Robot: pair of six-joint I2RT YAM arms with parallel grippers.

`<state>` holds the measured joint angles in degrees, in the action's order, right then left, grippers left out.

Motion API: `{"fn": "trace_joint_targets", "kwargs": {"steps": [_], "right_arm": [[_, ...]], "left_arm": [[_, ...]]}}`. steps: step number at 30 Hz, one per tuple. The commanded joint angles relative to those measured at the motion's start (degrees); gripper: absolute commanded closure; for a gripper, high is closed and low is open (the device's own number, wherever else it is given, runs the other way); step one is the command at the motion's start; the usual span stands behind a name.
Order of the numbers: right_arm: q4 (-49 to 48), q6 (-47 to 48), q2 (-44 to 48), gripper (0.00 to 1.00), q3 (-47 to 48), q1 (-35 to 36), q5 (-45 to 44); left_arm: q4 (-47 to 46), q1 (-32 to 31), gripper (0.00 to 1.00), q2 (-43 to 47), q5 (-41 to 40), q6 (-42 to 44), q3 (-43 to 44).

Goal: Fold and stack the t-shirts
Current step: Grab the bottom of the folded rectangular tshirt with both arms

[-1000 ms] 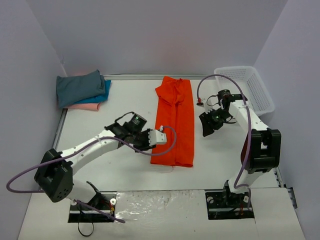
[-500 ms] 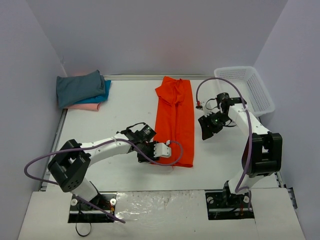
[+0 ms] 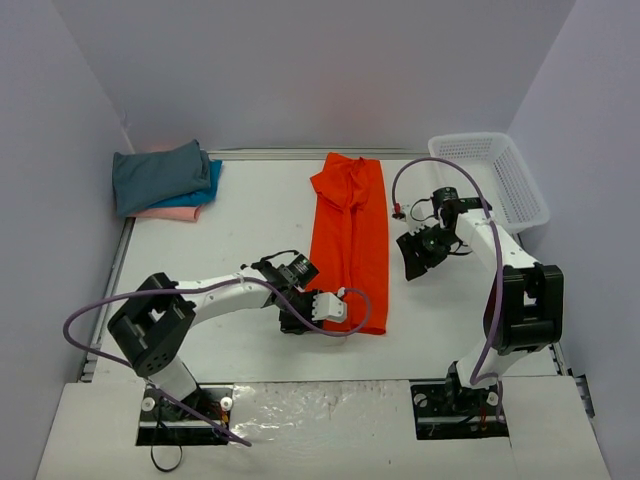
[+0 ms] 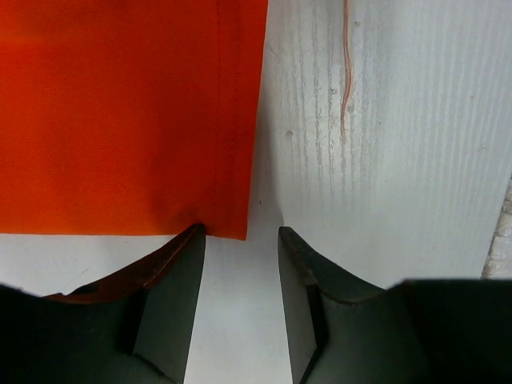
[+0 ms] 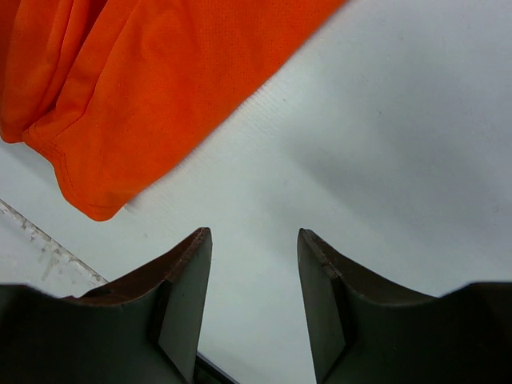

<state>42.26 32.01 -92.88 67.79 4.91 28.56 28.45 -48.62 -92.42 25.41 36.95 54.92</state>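
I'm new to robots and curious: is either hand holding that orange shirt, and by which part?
Nothing is held. The left hand sits open at a near corner of the orange t-shirt; the right hand is open beside it.

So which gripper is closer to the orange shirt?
Left. The left gripper sits at the near hem corner of the orange shirt; the right gripper hangs off its right edge, bare table between.

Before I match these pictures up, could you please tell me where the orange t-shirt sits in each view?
Top external: the orange t-shirt lies as a long strip at the centre of the white table.
Left wrist: it fills the upper left, with its hem corner near the picture's middle.
Right wrist: it fills the upper left, with a rounded edge at the left.
Shared landmark: the white table bordering the shirt.
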Motion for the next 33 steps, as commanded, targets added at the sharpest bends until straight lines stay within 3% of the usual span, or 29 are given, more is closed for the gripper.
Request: {"fn": "trace_joint_targets", "kwargs": {"steps": [1, 11, 13, 15, 16, 24, 29, 32, 33], "right_arm": [[1.2, -0.5, -0.4, 0.56, -0.3, 0.3, -1.0], [0.7, -0.9, -0.5, 0.55, -1.0, 1.9, -3.0], [0.7, -0.9, -0.4, 0.55, -1.1, 1.9, -3.2], [0.8, -0.9, -0.3, 0.55, -1.1, 1.9, -3.3], [0.8, -0.9, -0.2, 0.55, -1.1, 1.9, -3.4], [3.1, 0.0, 1.6, 0.55, -0.5, 2.9, -5.5], [3.4, 3.2, 9.1, 0.56, 0.4, 3.1, -5.2], [3.2, 6.4, 16.6, 0.41, -0.1, 3.3, -1.1], [3.3, 7.0, 19.7, 0.3, -0.5, 3.5, 0.2]], "left_arm": [[0.9, -0.4, 0.59, -1.4, 0.1, -0.7, 3.2], [0.4, -0.9, 0.58, -2.0, -0.7, -2.7, 4.3], [0.1, -1.5, 0.65, -2.4, -1.6, -2.9, 4.5], [0.4, -1.7, 0.94, -3.5, -1.9, -3.3, 5.0], [0.6, -2.1, 0.97, -3.9, -2.2, -3.2, 5.2], [2.6, -1.9, 0.97, -3.2, -0.1, -4.2, 5.6], [10.5, 5.4, 0.98, -2.4, 11.5, -2.8, 11.3], [16.4, 8.8, 0.98, -5.9, 16.9, 0.0, 15.8], [18.4, 9.2, 0.98, -7.2, 17.7, 0.1, 16.8]]}}
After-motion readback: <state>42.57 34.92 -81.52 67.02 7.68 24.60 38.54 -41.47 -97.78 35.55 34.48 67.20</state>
